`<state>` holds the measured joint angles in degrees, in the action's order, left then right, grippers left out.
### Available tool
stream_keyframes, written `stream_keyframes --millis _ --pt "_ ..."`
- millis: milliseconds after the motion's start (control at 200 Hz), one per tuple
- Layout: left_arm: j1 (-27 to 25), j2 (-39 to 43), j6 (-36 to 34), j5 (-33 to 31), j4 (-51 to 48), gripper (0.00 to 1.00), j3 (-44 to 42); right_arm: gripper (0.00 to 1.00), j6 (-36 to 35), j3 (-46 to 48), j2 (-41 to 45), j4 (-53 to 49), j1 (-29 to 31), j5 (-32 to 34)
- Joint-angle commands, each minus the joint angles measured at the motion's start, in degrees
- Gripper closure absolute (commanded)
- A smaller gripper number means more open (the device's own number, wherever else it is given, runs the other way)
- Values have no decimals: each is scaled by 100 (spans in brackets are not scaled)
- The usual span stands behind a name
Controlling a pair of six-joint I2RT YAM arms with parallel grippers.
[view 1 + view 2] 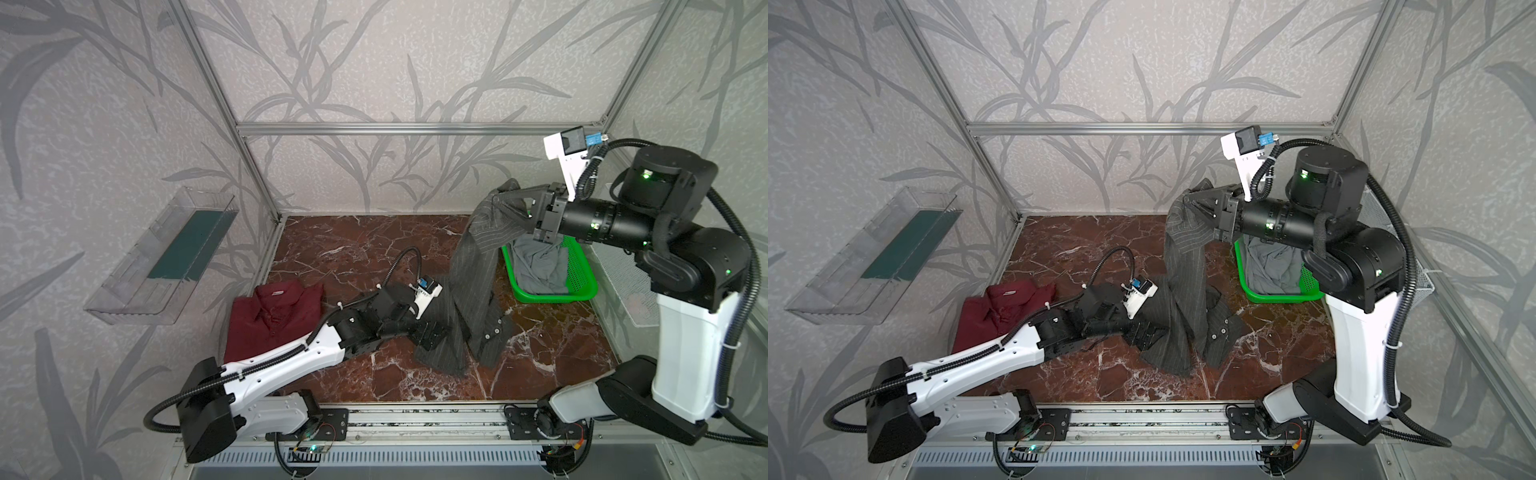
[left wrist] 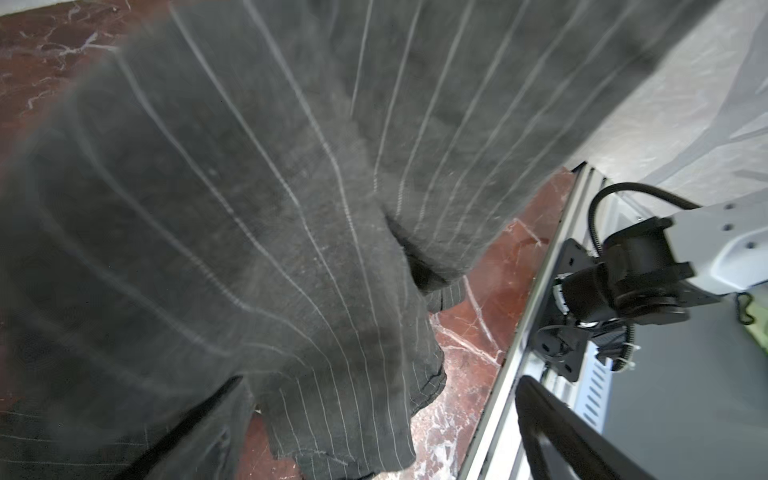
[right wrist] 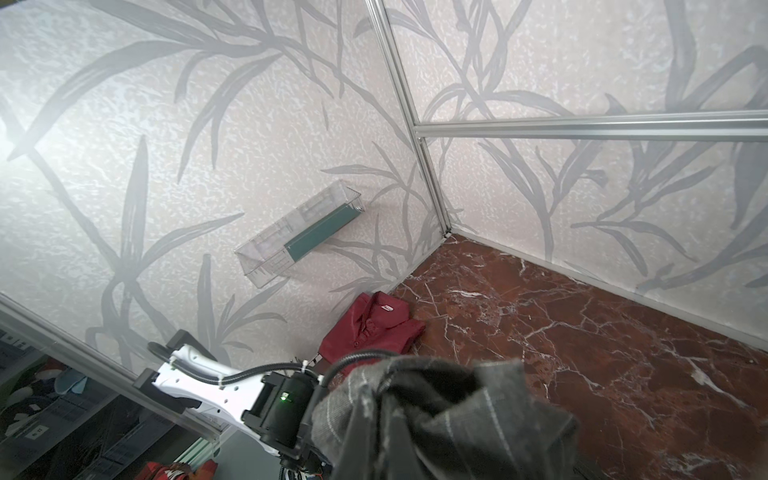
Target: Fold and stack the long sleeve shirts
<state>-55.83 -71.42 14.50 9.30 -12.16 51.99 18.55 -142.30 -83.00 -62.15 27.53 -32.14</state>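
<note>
Right gripper is clamped on a bunched part of the pinstriped shirt, holding it high above the marble tabletop in both top views. The shirt hangs down in a long drape, and its lower end lies crumpled on the marble, with white buttons showing along one edge. The left gripper sits low at that crumpled end, against the cloth. The maroon shirt lies folded near the left wall, collar up. It carries a small white neck label whose writing is too small to read. A green basket beneath the right arm holds a grey cloth. A clear bin hangs on the left wall.

The left wrist view is filled with blurred pinstriped fabric. The left gripper's fingers stand wide apart, released, with the cloth lying between them and nothing pinched.

In the right wrist view the right gripper's dark fingers show at the bottom, closed together on the gathered fabric. Beyond it the maroon shirt lies folded by the wall under the clear bin, and its neck label cannot be read here either.
</note>
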Motion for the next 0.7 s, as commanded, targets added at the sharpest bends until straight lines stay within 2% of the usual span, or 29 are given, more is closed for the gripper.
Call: stream_keyframes --millis 0,150,210,250,315,455,555,620,695 --pt "-384 -353 -369 -1064 -34 1 271 100 1 25 191 357 -20 -78" --pt "-601 -627 -264 -1857 -25 3 212 100 2 104 313 375 -19 -75" --pt "-616 -689 -196 -1980 -15 8 208 100 8 158 341 396 -20 -91" --pt "-620 -729 -156 -2055 -13 15 221 100 9 174 349 385 -20 -106" --pt "-619 -806 -131 -2204 -40 32 289 100 22 209 379 412 -20 -117" --pt "-578 -853 -66 -2402 159 60 302 100 36 289 507 441 -21 -118" --pt "-511 -828 84 -2595 -14 85 481 100 -58 395 632 402 -20 109" --pt "-364 -652 74 -2487 -56 100 497 100 -124 536 740 368 -24 305" --pt "-33 -364 177 -2255 -140 100 471 100 -193 653 869 351 -23 563"
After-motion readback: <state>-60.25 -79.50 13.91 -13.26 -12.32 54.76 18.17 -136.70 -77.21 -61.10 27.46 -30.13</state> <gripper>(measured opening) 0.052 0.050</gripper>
